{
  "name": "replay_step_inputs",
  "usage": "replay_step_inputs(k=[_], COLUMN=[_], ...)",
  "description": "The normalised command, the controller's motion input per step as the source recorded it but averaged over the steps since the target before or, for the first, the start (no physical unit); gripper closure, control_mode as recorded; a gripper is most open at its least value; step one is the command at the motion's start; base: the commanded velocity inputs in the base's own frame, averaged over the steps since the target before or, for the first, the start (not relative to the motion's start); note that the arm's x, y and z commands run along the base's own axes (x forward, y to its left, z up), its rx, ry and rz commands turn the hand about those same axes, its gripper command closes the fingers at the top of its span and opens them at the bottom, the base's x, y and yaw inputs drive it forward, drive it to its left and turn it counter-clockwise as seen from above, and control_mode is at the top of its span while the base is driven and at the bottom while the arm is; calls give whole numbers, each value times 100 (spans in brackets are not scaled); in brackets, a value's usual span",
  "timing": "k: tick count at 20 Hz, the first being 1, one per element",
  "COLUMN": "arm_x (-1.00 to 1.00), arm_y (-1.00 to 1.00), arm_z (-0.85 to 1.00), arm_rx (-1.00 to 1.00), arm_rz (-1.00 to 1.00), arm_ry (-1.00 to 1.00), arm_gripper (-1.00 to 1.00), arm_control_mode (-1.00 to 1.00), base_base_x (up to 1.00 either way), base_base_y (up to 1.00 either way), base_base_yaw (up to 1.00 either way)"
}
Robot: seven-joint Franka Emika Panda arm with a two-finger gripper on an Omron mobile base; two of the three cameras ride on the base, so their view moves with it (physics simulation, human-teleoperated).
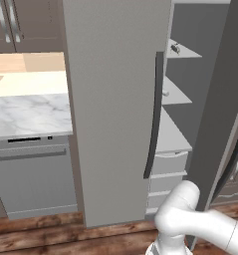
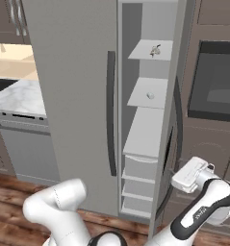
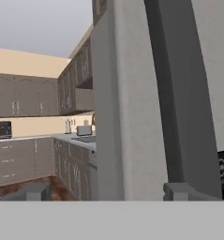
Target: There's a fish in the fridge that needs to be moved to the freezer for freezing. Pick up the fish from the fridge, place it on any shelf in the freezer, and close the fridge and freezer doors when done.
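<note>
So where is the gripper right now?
In the right base view the gripper is low on the right, at the outer face of the open right door, beside its dark curved handle.

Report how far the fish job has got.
Done: the right door stands open. In hand: the open gripper is at that door's handle. Left: a small dark object, likely the fish, lies on the top shelf; the left door is shut, so transfer and closing remain.
</note>
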Motion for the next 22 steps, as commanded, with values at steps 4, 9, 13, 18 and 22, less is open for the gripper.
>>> replay_step_inputs(k=[4, 9, 13, 18, 22], arm_x=[13, 10, 6, 35, 55], arm_y=[-41, -50, -53, -8, 10], arm_z=[-29, -30, -22, -29, -32], arm_rx=[2, 3, 4, 0, 0], arm_rz=[0, 0, 0, 0, 0], arm_ry=[0, 0, 0, 0, 0], arm_gripper=[-100, -100, -100, -100, -100], arm_control_mode=[-100, -100, -100, -100, -100], base_base_x=[0, 0, 0, 0, 0], base_base_y=[0, 0, 0, 0, 0], base_base_yaw=[0, 0, 0, 0, 0])
